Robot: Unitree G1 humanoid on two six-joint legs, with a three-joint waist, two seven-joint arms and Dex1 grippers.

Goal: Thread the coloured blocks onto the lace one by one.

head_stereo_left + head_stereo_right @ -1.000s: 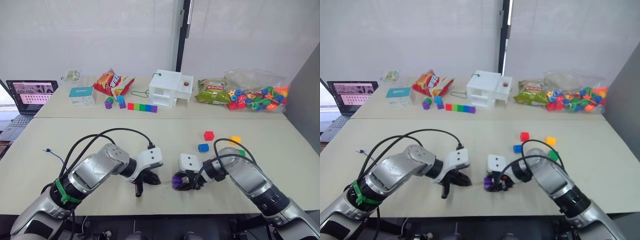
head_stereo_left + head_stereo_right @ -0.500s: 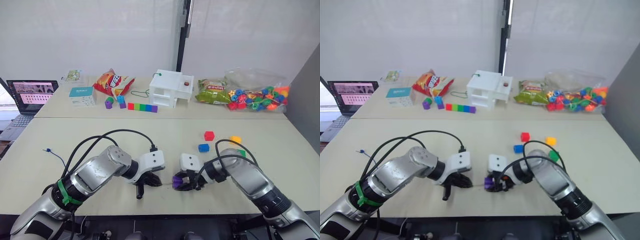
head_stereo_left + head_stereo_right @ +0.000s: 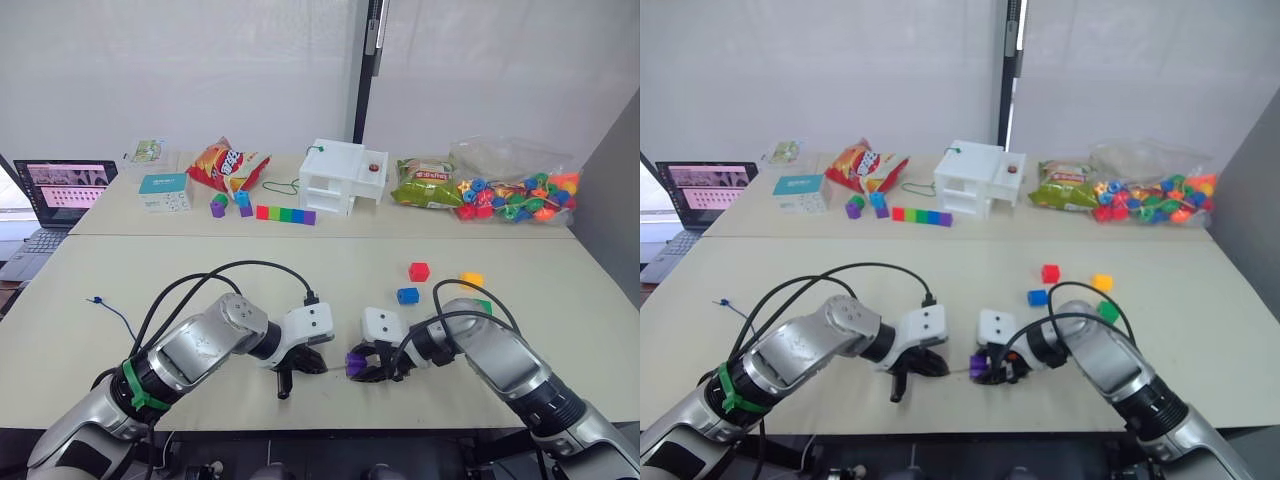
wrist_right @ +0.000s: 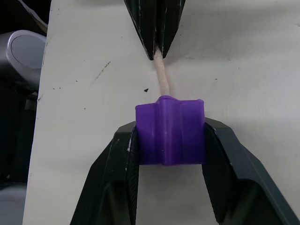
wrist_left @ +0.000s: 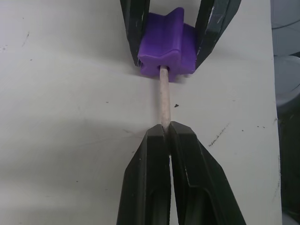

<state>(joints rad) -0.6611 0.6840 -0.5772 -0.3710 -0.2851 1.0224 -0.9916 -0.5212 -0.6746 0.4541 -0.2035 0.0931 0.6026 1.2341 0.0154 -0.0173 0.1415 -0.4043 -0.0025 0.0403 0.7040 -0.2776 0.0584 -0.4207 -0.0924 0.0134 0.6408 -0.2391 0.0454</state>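
My right gripper (image 3: 362, 367) is shut on the purple block (image 4: 170, 131), holding it just above the near table edge. My left gripper (image 5: 167, 129) is shut on the pale stiff tip (image 5: 163, 101) of the lace, and the tip's end sits in the hole of the purple block (image 5: 166, 47). The two grippers face each other a short gap apart. The dark-blue lace (image 3: 110, 312) trails off to the left across the table. The red block (image 3: 418, 271), blue block (image 3: 406, 295), yellow block (image 3: 470, 279) and green block (image 3: 484, 305) lie loose on the table to the right.
A laptop stands beyond the table's left edge; on the far table stand a teal box (image 3: 163, 190), a chips bag (image 3: 225, 165), a joined rainbow bar (image 3: 284, 213), a white box (image 3: 340, 175), a green snack bag (image 3: 425, 183) and a clear bag of beads (image 3: 515, 190).
My left gripper has barely moved, and the lace tip meets the purple block's hole. The right gripper has held its place.
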